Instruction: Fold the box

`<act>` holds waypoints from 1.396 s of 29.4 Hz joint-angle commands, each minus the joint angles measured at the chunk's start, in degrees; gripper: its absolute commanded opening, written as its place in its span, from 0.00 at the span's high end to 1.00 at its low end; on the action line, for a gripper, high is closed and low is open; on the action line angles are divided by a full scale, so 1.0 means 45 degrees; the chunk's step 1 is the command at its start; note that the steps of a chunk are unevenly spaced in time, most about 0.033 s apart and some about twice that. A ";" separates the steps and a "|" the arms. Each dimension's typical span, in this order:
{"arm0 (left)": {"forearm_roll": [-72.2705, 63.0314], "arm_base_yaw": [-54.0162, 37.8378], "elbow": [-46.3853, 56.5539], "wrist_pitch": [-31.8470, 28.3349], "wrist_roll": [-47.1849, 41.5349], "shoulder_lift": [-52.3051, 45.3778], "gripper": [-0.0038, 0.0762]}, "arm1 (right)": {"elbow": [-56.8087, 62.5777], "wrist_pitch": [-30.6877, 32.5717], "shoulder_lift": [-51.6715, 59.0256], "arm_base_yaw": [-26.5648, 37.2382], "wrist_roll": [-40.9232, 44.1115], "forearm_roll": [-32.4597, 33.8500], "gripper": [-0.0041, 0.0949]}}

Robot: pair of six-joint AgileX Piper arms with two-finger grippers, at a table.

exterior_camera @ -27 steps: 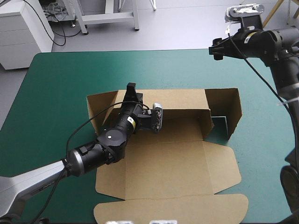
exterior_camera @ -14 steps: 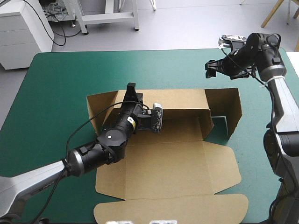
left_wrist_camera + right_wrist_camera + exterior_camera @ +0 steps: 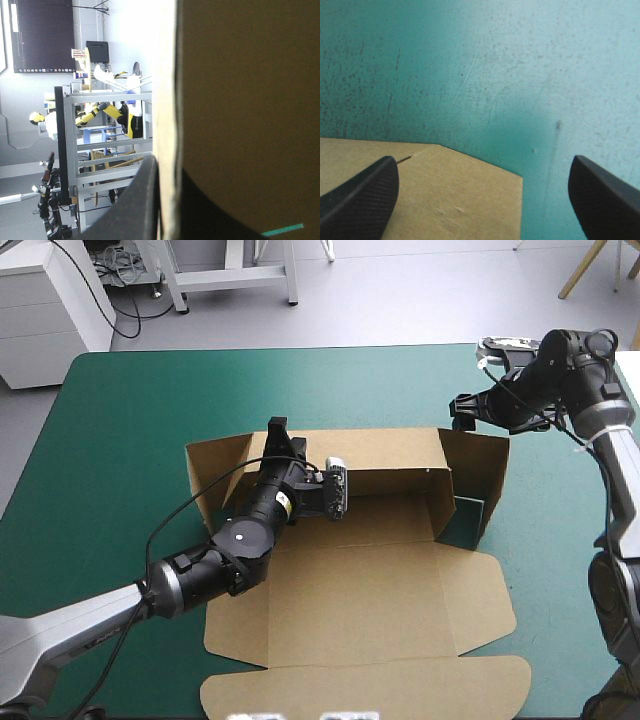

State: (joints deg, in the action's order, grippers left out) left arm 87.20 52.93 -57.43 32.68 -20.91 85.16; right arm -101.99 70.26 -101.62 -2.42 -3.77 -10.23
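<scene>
Partly folded box on the desk [image 3: 120, 420], a flat top under a teal-green cover, described from the near edge to the far edge.

The box [image 3: 350, 590], a cut sheet of brown board, lies at the middle of the desk. Its long lid flap [image 3: 365, 685] with rounded corners lies flat at the near edge. Beyond it the broad floor panel also lies flat, with a smaller flap lying flat at its right.

The left arm enters from the near-left corner and reaches across the left part of the sheet to the far wall [image 3: 390, 452], which stands raised. The left pincer [image 3: 278, 432] sits on the top edge of that wall near its left end. In the left wrist view the left pincer [image 3: 167, 175] is all but closed on the board [image 3: 250, 100], one black finger [image 3: 140, 200] on each face of the sheet.

The right side wall [image 3: 492, 480] also stands raised, with a patch of teal-green cover visible at its foot.

Farthest, the right pincer [image 3: 462, 412] hangs above the far-right corner of the box, pushing against the right side wall. In the right wrist view the right pincer [image 3: 483, 162] is spread wide and holds nothing. One corner of the brown board [image 3: 445, 200] lies below it against the bare cover [image 3: 520, 75].
</scene>
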 commanded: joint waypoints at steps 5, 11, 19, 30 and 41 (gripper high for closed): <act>0.0119 0.0110 -0.0217 -0.0024 -0.0350 -0.0291 0.96 | 0.1359 -0.0280 0.2125 0.0107 -0.0504 0.0184 0.12; 0.0119 0.0110 -0.0217 -0.0024 -0.0350 -0.0291 0.96 | 0.3105 -0.0554 0.3090 0.0107 -0.0959 0.0130 0.12; 0.0119 0.0110 -0.0217 -0.0093 -0.0350 -0.0291 0.96 | 0.6670 -0.3863 0.5498 0.0107 -0.2737 -0.0902 0.13; 0.0119 0.0110 -0.0217 -0.0547 -0.0350 -0.0291 0.96 | 0.9973 -0.6073 0.7566 0.0107 -0.6098 -0.3484 0.15; 0.0119 0.0110 -0.0217 -0.0595 -0.0350 -0.0291 0.96 | 0.9992 -0.5685 0.7316 0.0107 -0.7918 -0.5229 0.17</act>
State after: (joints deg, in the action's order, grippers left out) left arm 87.58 52.93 -57.43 32.55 -21.55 85.36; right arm -55.52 47.19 -69.54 -2.37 -36.07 -28.68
